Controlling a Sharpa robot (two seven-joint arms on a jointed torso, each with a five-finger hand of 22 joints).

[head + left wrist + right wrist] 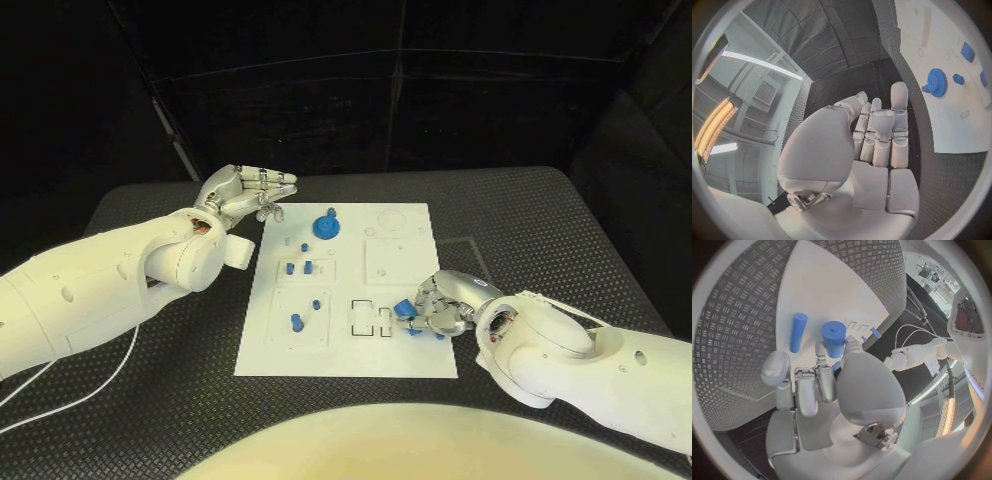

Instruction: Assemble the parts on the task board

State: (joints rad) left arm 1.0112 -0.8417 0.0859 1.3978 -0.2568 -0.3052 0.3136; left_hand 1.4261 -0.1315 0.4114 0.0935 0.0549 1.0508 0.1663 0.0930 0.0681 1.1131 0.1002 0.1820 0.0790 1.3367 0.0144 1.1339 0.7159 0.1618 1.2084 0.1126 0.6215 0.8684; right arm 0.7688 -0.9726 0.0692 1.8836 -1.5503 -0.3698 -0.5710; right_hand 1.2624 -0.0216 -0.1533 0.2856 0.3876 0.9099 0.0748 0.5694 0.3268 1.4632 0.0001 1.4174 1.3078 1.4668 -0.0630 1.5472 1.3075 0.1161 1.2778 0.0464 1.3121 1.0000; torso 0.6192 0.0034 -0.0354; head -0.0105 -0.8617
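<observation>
Right hand (440,308) pinches a blue cylinder part (834,338) over task board (346,355) near-right slots, prob. for insertion. Left hand (245,190), fingers apart & empty, waits off board's far-left corner by gear (327,226).

Robotics lab — black-curtained enclosure, black ribbed table (548,215), white task board (346,345), ceiling strip lights (754,61).
</observation>
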